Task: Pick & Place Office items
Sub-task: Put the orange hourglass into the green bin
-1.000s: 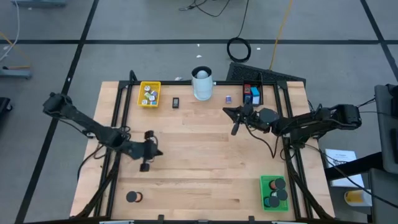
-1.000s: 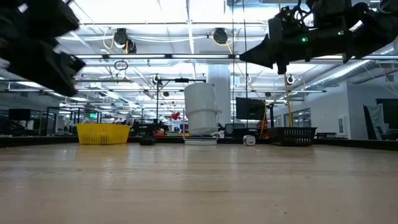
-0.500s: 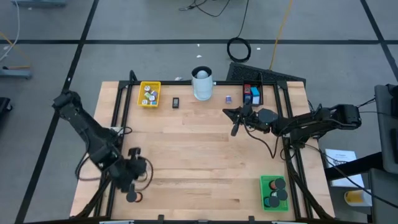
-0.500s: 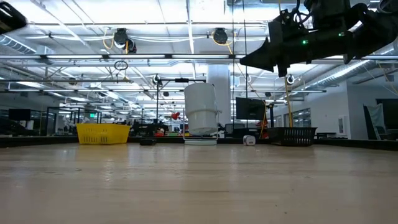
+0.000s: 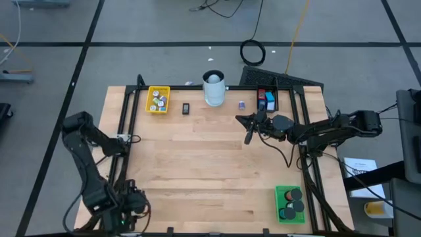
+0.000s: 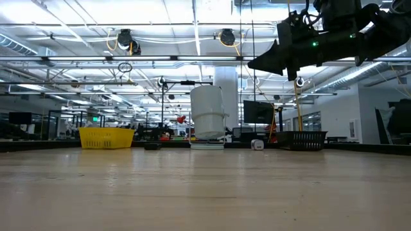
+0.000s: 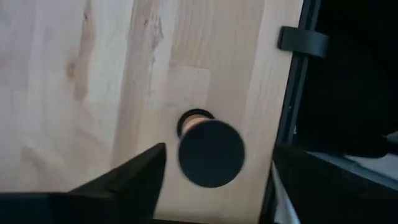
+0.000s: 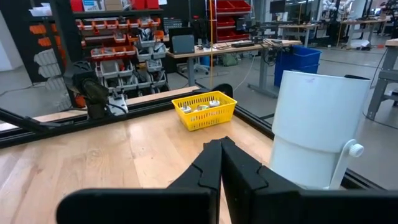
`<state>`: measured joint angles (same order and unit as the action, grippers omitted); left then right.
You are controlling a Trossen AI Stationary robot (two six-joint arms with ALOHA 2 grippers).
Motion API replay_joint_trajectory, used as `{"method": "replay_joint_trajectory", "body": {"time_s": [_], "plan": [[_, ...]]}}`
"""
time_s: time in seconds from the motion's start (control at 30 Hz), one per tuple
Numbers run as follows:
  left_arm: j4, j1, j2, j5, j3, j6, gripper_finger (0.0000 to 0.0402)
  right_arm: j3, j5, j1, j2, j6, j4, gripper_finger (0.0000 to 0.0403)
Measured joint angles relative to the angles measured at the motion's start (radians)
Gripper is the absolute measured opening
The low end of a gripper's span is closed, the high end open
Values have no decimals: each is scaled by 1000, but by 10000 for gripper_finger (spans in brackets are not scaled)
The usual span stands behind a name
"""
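A black-topped round piece (image 7: pixel 211 155) with a tan body and a black base stands upright on the wood near the table's near left corner. My left gripper (image 7: pixel 217 148) hangs over it, pointing steeply down. It is open, one finger on each side of the piece and apart from it. In the high view the left gripper (image 5: pixel 126 209) covers the piece. My right gripper (image 8: pixel 221 163) is shut with nothing in it, held level above the far right of the table (image 5: pixel 248 137).
A yellow tray (image 5: pixel 158 99) with small white pieces, a tall white cylinder (image 5: pixel 213 89) and a black tray (image 5: pixel 266 99) with blue and red pieces stand along the far edge. A green tray (image 5: pixel 289 203) holds black-topped pieces at the near right. A black frame rail (image 7: pixel 292 93) runs beside the piece on the wood.
My left gripper has swung from the middle left of the table toward the near left corner and has tipped to point steeply down over the black-topped piece. It has left the low view. The piece has stayed in place.
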<state>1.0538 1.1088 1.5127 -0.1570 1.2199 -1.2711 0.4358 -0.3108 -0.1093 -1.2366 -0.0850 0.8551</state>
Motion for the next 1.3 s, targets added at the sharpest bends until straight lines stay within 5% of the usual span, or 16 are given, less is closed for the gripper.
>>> {"method": "replay_joint_trajectory", "body": {"time_s": [0.2,0.4,0.73,1.07,1.3], "plan": [[-2,-28,66,23,33,-106,380,0,0,0,0,0,0,2],[8,-69,103,87,33,-150,396,0,0,0,0,0,-4,2],[30,-89,170,171,33,-148,347,0,-1,0,0,0,-15,2],[64,-81,182,160,33,-109,216,-1,-1,0,0,0,-16,2],[118,-116,173,84,33,62,215,-1,-1,0,0,0,-16,2]]}}
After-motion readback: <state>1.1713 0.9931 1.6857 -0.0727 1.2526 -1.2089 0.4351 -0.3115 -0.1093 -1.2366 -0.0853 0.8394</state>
